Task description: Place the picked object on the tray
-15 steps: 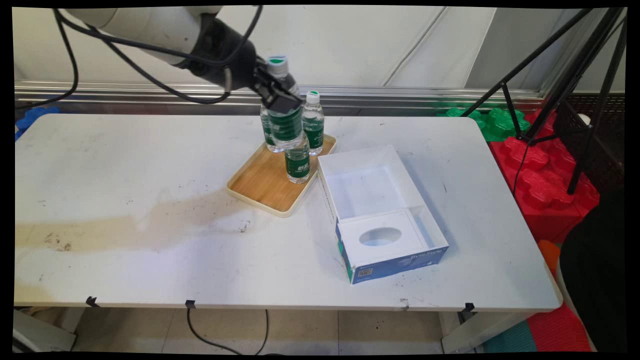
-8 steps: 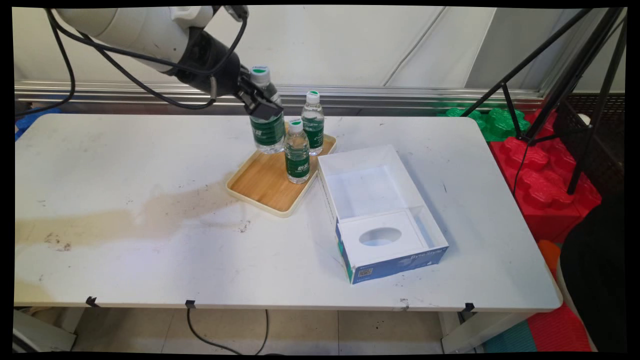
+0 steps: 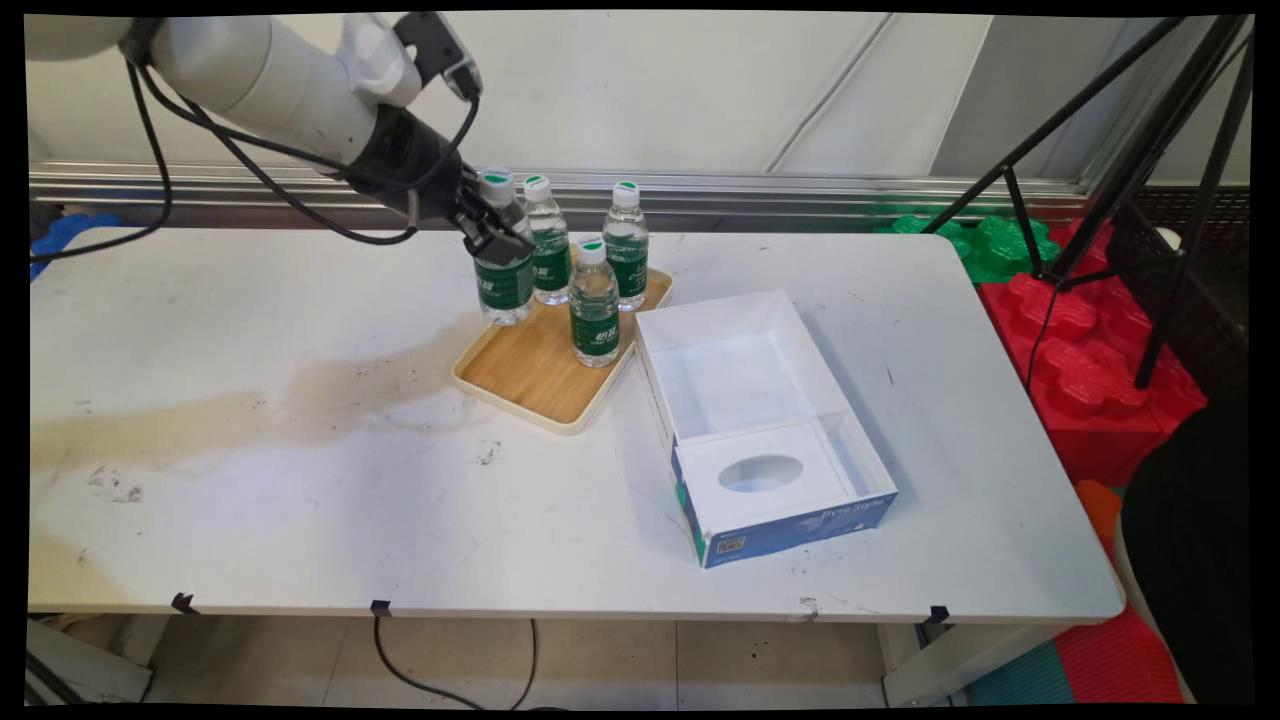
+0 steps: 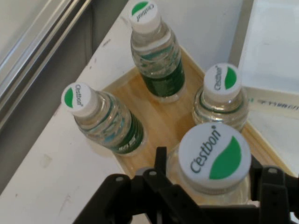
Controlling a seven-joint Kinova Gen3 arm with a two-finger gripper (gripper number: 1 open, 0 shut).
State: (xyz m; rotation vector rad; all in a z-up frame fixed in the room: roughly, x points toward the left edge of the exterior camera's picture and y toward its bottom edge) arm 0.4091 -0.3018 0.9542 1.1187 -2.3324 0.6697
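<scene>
Main view: claw [image 3: 497,232] pinches a water bottle [image 3: 503,280] upright, at the left corner of the bamboo tray [image 3: 520,370], beside three other bottles [image 3: 595,310]; cardboard box [image 3: 760,420] stands right on the tabletop [image 3: 250,500].

White wall [image 3: 700,90] with metal rail [image 3: 800,190] behind stained table [image 3: 300,480], black tripod [image 3: 1150,150] and red/green foam blocks [image 3: 1080,340] right, tiled floor [image 3: 620,660].
</scene>
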